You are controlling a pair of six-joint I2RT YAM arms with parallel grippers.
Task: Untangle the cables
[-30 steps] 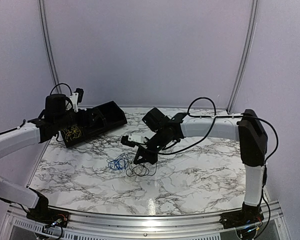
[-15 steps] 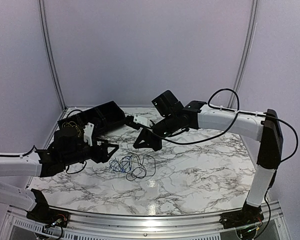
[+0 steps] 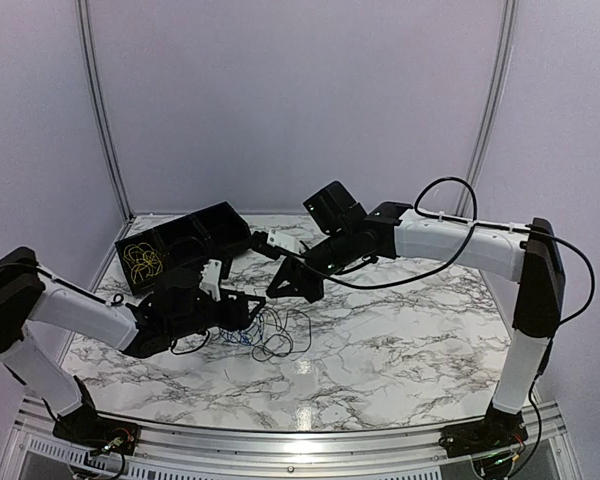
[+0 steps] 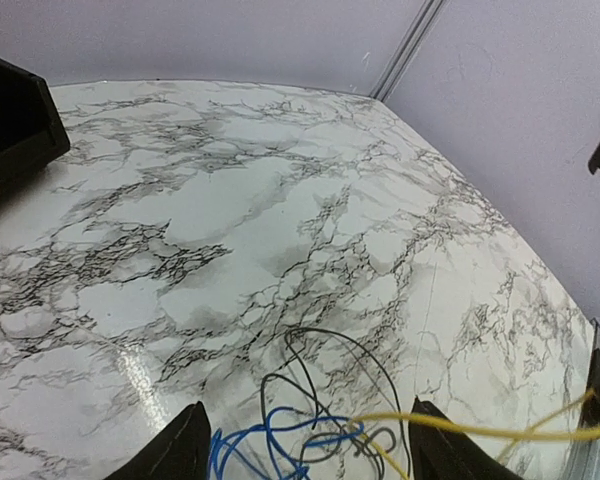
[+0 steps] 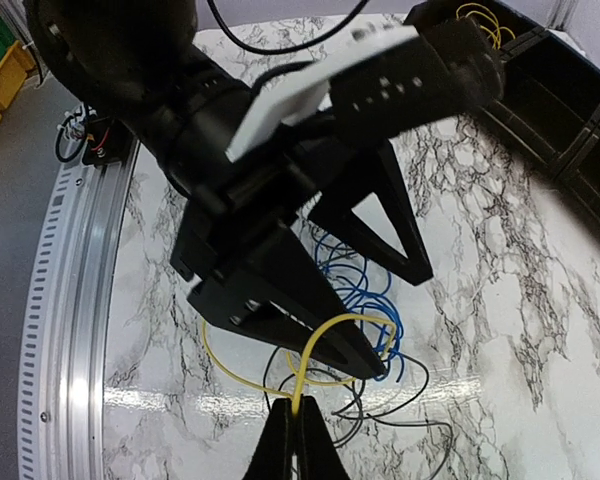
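- Two moves matter. Our left gripper has swung down from the bin at 10 o'clock to the cables, which lie just off table centre toward 7 o'clock. Its jaws stand apart, straddling the yellow cable.
- Our right gripper has risen, pinched on the yellow cable and drawing it out. We judge the separation underway.
- Farther off at 10 o'clock, the black bin holds a yellow coil.
- We can read no brand or writing.

The light is soft and bright from above, and it makes a white shiny spot on the table.
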